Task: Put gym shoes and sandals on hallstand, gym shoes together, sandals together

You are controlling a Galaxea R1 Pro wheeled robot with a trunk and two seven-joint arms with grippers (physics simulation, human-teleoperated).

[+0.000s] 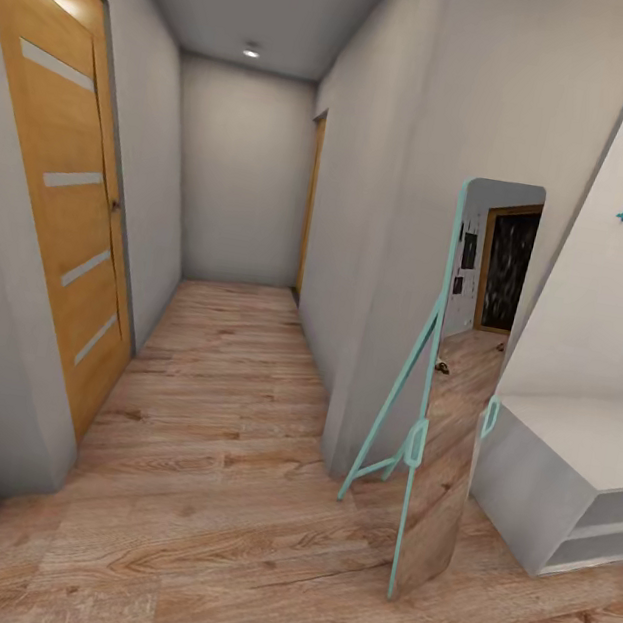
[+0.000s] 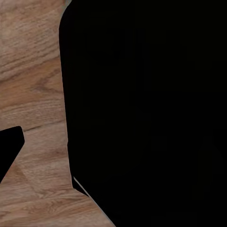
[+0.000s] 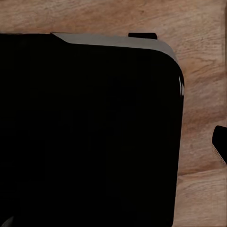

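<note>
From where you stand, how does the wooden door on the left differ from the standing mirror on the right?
The wooden door is orange-brown, set shut in the wall; the standing mirror has a teal frame and stands free on the corridor floor. The door carries four pale slanted strips; the mirror's glass reflects floor and a dark-framed picture. The mirror leans on a rear strut beside the pale grey hallstand. Both are tall and narrow.

Black robot body [image 3: 90, 132], rounded corner, pale grey edge.

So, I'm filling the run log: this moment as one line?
phase: in transit | view: corridor floor, standing mirror, hallstand at right | shoes: unseen | pincers: unseen
</note>
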